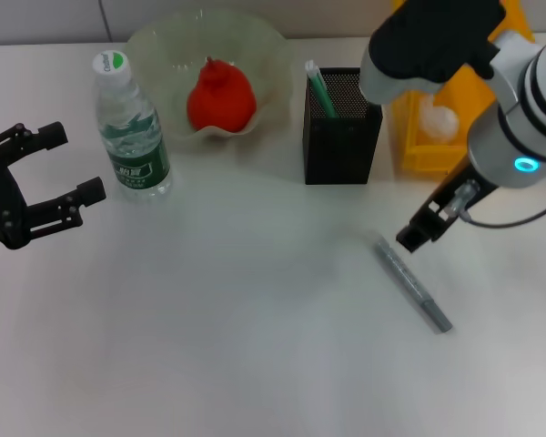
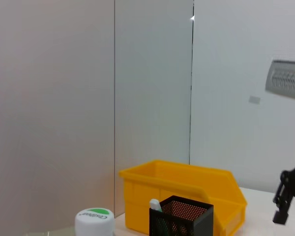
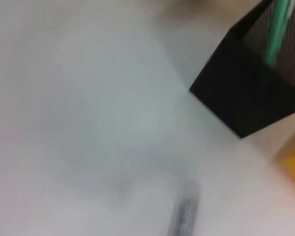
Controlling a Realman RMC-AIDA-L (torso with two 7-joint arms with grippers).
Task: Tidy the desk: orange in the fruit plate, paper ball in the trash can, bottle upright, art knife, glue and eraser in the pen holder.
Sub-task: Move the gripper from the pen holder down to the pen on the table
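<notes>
The grey art knife (image 1: 412, 284) lies flat on the white desk, and it shows again as a blurred grey bar (image 3: 184, 212). My right gripper (image 1: 422, 231) hovers just above its far end. The orange (image 1: 221, 98) sits in the translucent fruit plate (image 1: 264, 55). The bottle (image 1: 132, 127) stands upright beside my open, empty left gripper (image 1: 73, 164). The black mesh pen holder (image 1: 341, 137) holds a green-and-white glue stick (image 1: 318, 86). A white paper ball (image 1: 437, 120) rests in the yellow trash can (image 1: 419, 155). The eraser is out of view.
The pen holder (image 3: 250, 98) stands close beyond the knife, with the yellow bin (image 2: 182, 189) to its right. The bottle cap (image 2: 94, 219) shows in the left wrist view. Bare desk (image 1: 237, 346) stretches across the front.
</notes>
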